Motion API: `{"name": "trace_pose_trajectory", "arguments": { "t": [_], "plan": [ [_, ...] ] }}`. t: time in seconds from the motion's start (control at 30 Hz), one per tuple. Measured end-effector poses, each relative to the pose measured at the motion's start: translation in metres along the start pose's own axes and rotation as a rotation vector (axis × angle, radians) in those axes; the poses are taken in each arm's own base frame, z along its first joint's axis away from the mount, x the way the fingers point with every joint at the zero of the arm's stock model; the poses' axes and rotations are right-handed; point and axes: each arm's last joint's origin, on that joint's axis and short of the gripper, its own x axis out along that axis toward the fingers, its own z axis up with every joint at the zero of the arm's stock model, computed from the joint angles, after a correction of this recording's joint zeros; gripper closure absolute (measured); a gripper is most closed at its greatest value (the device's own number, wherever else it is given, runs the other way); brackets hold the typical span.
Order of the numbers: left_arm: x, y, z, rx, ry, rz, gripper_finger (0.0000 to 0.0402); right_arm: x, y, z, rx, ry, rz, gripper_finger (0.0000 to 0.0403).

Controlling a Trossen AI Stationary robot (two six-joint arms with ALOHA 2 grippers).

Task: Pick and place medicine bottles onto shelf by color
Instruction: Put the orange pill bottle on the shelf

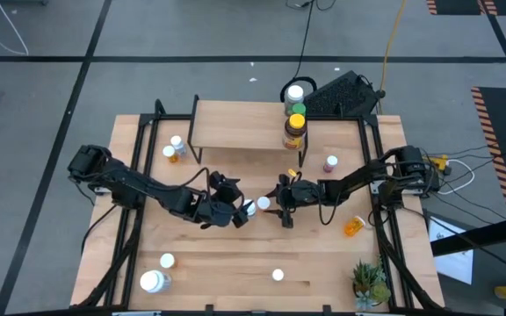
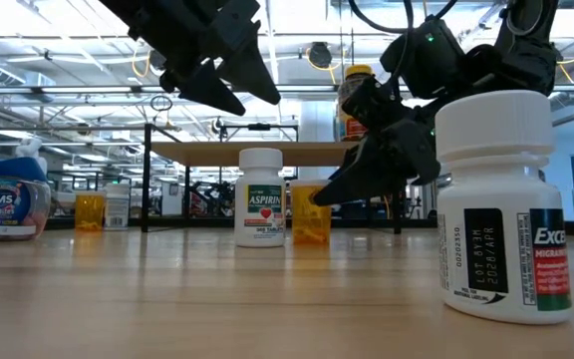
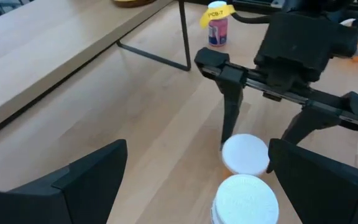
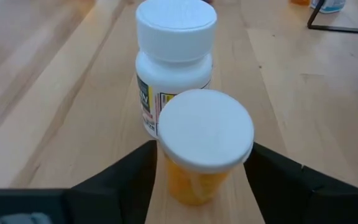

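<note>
Where the two arms meet near the middle of the surface (image 1: 235,254), a white aspirin bottle (image 2: 261,196) and an orange bottle (image 4: 199,155) with a white cap stand upright, touching or nearly so. The right end effector (image 4: 197,163) has its fingers spread on either side of the orange bottle, not pinching it. The left end effector (image 3: 191,180) faces it from the other side, fingers spread wide above the two white caps.

Behind them stands the shelf (image 1: 240,127), its board mostly bare, with three bottles (image 1: 295,114) at its right end. A small pink bottle with a white cap (image 1: 331,163) stands near the shelf's right leg, and an orange bottle (image 1: 353,227) lies on its side beside the right arm. Two more bottles (image 1: 175,149) sit by the shelf's left leg. Toward the near edge are two white bottles (image 1: 157,274), a lone white bottle (image 1: 278,275) and a potted plant (image 1: 369,283); between them the wood is open.
</note>
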Motion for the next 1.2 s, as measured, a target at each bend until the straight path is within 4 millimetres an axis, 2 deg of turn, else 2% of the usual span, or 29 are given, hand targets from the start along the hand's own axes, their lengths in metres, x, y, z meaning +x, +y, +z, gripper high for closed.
{"name": "trace_pose_trajectory", "arguments": {
  "t": [0.13, 0.27, 0.37, 0.5, 0.63, 1.0, 1.1, 1.2],
  "plan": [
    [0.002, -0.005, 0.005, 0.003, -0.017, -0.102, 0.0007, 0.000, 0.000, 0.000, -0.008, 0.002, -0.001, 0.0190],
    [0.012, -0.015, 0.004, 0.094, -0.041, -0.195, 0.0007, -0.002, 0.001, 0.003, 0.009, -0.009, 0.002, 0.0203],
    [0.023, -0.021, 0.001, 0.139, -0.069, -0.223, 0.0007, -0.010, 0.002, 0.012, 0.019, -0.025, 0.003, 0.0211],
    [0.036, -0.019, -0.005, 0.172, -0.057, -0.198, 0.0007, -0.027, 0.002, 0.030, 0.006, -0.060, 0.006, 0.0218],
    [0.041, -0.015, 0.001, 0.148, -0.086, -0.187, 0.0007, -0.041, 0.004, 0.043, -0.043, -0.088, 0.010, 0.0219],
    [0.046, -0.011, 0.008, 0.127, -0.105, -0.271, 0.0008, -0.048, 0.007, 0.051, -0.139, -0.134, 0.020, 0.0219],
    [0.046, -0.011, 0.008, 0.131, -0.105, -0.270, 0.0022, -0.048, 0.007, 0.051, -0.146, -0.134, 0.019, 0.0220],
    [0.047, -0.010, 0.008, 0.122, -0.104, -0.269, 0.0056, -0.048, 0.007, 0.051, -0.153, -0.141, 0.017, 0.0220]
  ]
}}
